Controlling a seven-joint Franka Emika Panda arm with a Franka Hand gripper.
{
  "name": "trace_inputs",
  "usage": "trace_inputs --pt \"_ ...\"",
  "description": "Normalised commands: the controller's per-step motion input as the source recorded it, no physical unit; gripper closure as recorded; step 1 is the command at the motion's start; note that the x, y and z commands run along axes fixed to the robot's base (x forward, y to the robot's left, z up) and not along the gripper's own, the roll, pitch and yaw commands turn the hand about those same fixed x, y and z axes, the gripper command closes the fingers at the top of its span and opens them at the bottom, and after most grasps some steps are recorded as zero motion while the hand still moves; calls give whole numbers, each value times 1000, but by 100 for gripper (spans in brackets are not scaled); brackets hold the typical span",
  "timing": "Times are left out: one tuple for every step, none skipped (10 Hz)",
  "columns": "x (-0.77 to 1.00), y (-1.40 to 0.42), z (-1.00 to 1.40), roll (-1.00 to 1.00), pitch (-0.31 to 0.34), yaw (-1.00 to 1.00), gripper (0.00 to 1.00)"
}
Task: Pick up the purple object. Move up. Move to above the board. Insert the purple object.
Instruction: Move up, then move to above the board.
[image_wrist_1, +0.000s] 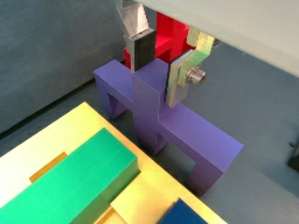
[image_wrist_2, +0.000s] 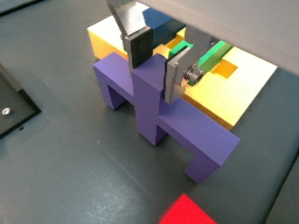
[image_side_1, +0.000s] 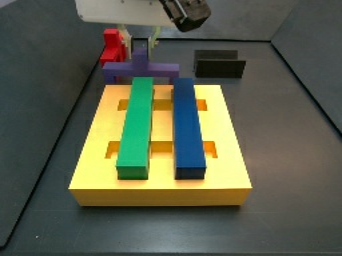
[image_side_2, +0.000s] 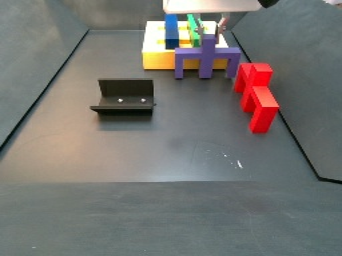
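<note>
The purple object rests on the grey floor against the far end of the yellow board. It shows in both wrist views and both side views. My gripper is down over its longer middle bar, with one finger on each side of the bar and the pads against it. In the side views the gripper hangs right above the piece. The board has slots in its top.
A green bar and a dark-blue bar lie in the board's slots. A red block stands just beyond the purple object. The black fixture stands apart on the floor. Dark walls ring the floor.
</note>
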Motion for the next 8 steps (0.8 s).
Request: trace_inputs --pt "-17 48 791 -6 27 40 100" --pt "-34 15 571 -39 50 36 100" --pt "13 16 208 -77 40 11 100" --pt "0 0 1400 0 0 0 100" --pt "-41 -6 1400 9 32 -7 100" --pt "-71 -11 1400 -10 26 -9 100" --pt "-45 0 1400 -30 2 -4 100" --pt "46 -7 792 -27 60 -7 100"
